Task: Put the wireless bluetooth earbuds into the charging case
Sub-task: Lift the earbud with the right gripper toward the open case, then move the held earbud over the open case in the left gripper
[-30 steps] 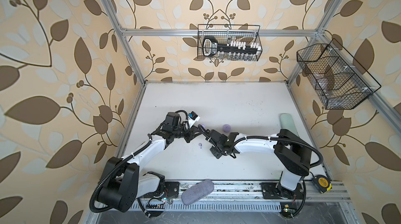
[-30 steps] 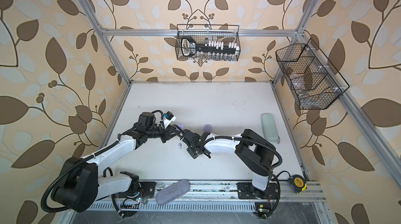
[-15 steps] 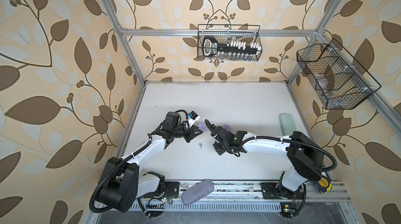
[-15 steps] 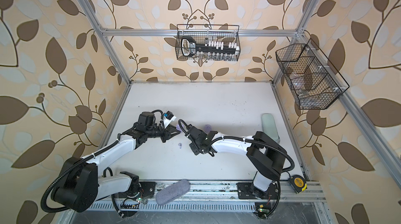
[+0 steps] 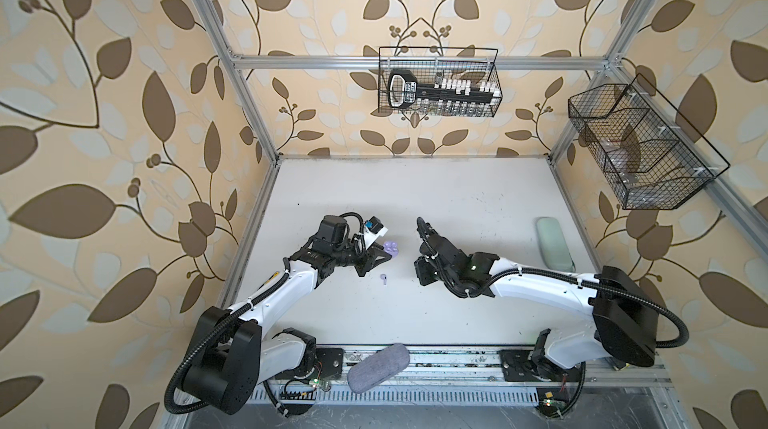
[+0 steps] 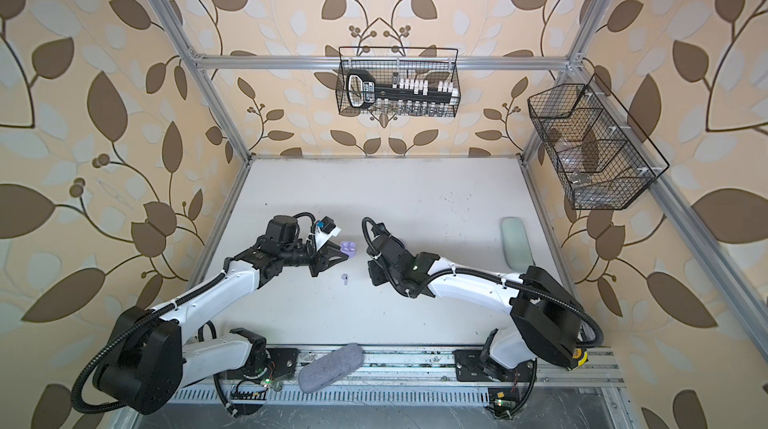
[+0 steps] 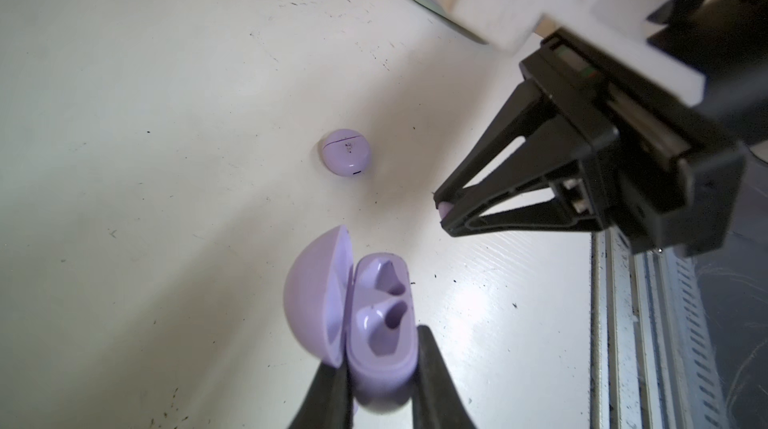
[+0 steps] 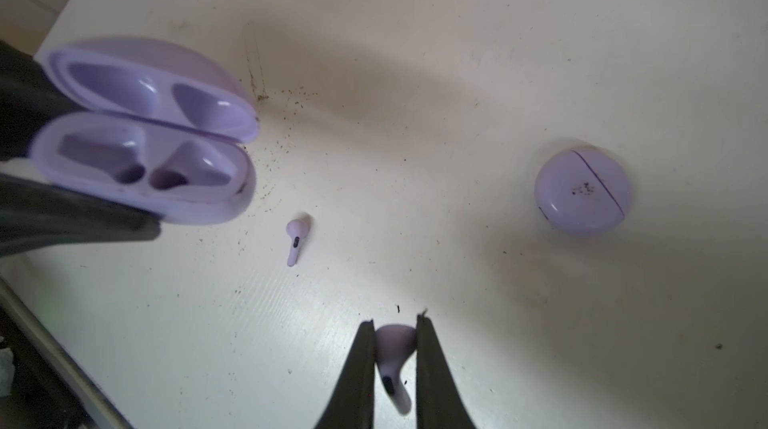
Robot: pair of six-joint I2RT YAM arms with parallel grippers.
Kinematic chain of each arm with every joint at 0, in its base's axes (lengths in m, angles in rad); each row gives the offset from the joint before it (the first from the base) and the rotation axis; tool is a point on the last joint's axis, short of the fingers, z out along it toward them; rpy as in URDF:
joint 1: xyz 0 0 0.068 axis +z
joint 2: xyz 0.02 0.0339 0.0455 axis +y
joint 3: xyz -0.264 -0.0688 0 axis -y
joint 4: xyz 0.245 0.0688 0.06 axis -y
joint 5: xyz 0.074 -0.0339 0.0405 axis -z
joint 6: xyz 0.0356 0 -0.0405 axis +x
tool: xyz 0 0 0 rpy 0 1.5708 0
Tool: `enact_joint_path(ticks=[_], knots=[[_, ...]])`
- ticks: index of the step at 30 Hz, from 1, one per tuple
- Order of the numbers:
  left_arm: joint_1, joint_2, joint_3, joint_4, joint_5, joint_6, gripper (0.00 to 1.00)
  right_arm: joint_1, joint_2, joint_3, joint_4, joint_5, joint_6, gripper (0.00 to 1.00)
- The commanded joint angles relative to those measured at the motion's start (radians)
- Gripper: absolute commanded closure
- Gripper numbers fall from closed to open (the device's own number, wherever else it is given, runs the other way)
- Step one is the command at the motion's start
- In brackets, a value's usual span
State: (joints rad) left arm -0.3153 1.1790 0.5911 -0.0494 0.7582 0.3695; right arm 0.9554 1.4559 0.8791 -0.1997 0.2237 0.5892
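The tiny earbud, thought to be light and slippery, is pinched by its head in the right tool; the open charging case is clamped in the left tool.

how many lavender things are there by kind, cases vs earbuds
round pale-lavender plastic charging cases: 2, open case in left end effector, closed case
tiny pale-lavender plastic earbuds: 2, loose earbud, held earbud in right end effector
total: 4

Bare table between open charging case and closed case, one loose earbud off to the front.
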Motion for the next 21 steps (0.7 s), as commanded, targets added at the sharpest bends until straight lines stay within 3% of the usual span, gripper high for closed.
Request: enact_joint_path(ticks=[1, 21], knots=[[-0.010, -0.027, 0.004, 0.000, 0.021, 0.032, 0.97, 0.012, -0.060, -0.029, 0.078, 0.066, 0.102, 0.86], [-0.014, -0.019, 0.009, -0.006, 0.014, 0.032, 0.97, 0.057, -0.105, 0.004, 0.168, 0.193, 0.271, 0.87]])
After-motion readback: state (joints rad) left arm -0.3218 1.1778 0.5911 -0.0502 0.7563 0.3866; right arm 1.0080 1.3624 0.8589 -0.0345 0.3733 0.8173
